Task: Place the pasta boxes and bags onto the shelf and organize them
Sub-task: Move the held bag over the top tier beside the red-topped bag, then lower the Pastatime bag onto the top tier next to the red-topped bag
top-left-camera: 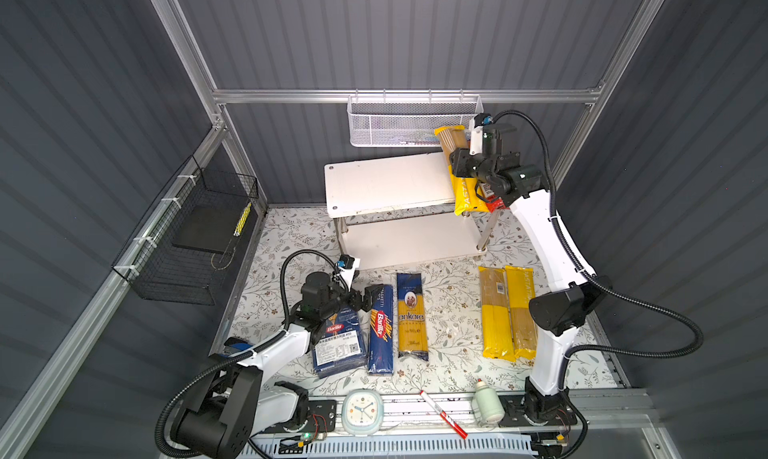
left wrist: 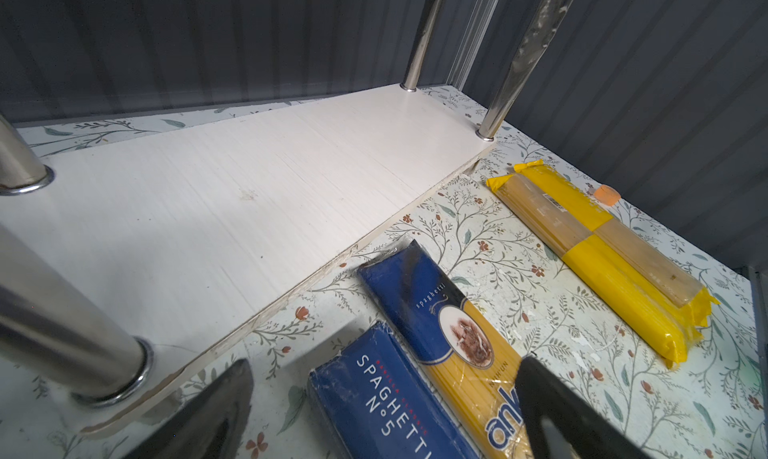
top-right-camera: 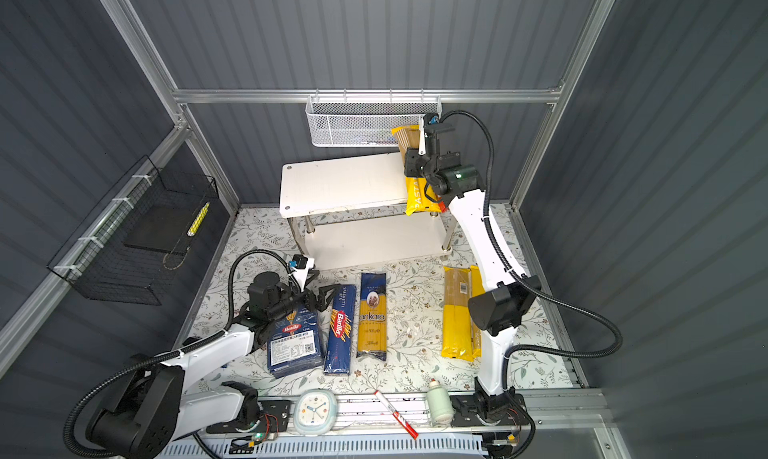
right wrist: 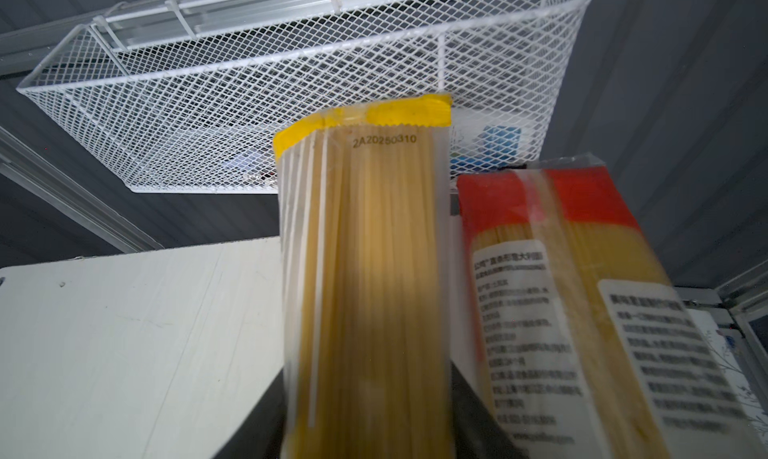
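My right gripper (top-left-camera: 461, 166) is shut on a yellow Pastatime bag (right wrist: 365, 249), held lengthwise over the right end of the shelf's top board (top-left-camera: 386, 182). The bag's far end is in front of the mesh basket. A red-and-clear bag (right wrist: 582, 290) lies beside it on that board. My left gripper (top-left-camera: 365, 301) stands open and empty, just above the far end of the narrow Barilla box (left wrist: 382, 407) on the table. The wide Barilla box (top-left-camera: 338, 344), the ankara bag (top-left-camera: 412, 315) and two yellow bags (top-left-camera: 494, 311) also lie on the table. The lower board (left wrist: 228, 195) is bare.
A white mesh basket (top-left-camera: 415, 120) hangs on the back wall just above the shelf. A black wire basket (top-left-camera: 195, 236) hangs on the left wall. Along the front rail lie a clock (top-left-camera: 361, 411), a red marker (top-left-camera: 442, 413) and a small bottle (top-left-camera: 488, 403).
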Action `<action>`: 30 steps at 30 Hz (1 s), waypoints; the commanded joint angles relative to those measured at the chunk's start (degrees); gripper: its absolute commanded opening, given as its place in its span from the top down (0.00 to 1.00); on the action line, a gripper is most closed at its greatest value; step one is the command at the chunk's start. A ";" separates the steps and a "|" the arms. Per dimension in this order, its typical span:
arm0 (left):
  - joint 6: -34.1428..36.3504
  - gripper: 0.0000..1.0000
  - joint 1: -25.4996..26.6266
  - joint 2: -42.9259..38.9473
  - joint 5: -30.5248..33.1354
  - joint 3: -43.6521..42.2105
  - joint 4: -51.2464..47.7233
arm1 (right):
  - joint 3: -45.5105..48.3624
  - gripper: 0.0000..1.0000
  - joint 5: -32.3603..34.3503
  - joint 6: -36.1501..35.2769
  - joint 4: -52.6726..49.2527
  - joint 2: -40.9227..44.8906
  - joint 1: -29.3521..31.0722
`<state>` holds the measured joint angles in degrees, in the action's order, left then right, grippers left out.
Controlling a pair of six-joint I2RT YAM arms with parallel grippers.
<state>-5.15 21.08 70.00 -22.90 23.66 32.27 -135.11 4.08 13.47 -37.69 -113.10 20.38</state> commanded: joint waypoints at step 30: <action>-0.21 0.01 0.10 -1.61 1.38 -1.16 -0.25 | 33.37 0.33 -4.83 -1.79 -1.86 39.53 8.37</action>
<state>-5.15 21.08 68.84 -22.02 23.07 32.21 -106.89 0.08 10.31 -38.94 -77.54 28.56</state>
